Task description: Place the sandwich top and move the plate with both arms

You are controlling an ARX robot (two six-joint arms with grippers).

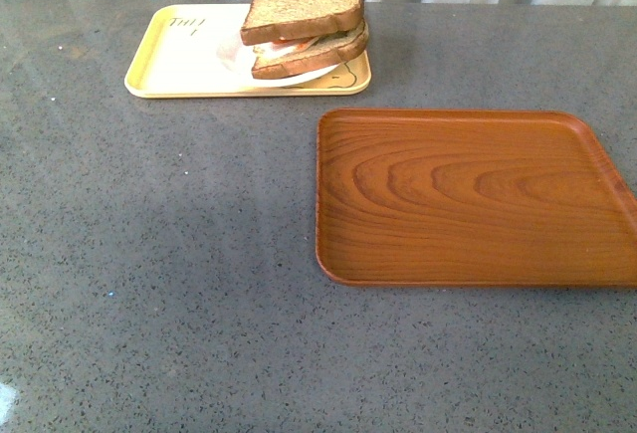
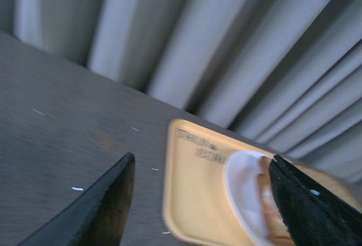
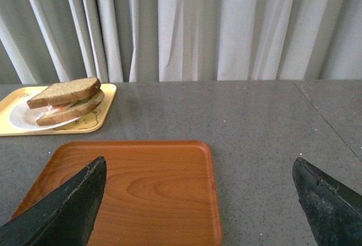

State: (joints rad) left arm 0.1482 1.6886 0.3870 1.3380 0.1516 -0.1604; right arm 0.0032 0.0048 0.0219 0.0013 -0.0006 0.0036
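The sandwich top (image 1: 302, 13), a speckled brown slice, lies on the stacked sandwich on the white plate (image 1: 304, 79) at the back of the table. Neither arm shows in the front view. In the left wrist view my left gripper (image 2: 201, 164) is open, its fingers (image 2: 107, 201) short of the plate (image 2: 240, 189), and a blurred sandwich edge (image 2: 268, 206) shows beside one finger. My right gripper (image 3: 199, 164) is open and empty short of the wooden tray, well away from the sandwich top (image 3: 65, 91) and plate (image 3: 22, 116).
The plate sits on a yellow printed tray (image 1: 179, 65) at the back left. A brown wood-grain tray (image 1: 468, 199) lies at the right on the grey speckled table. Pale curtains (image 3: 186, 25) hang behind the table's far edge.
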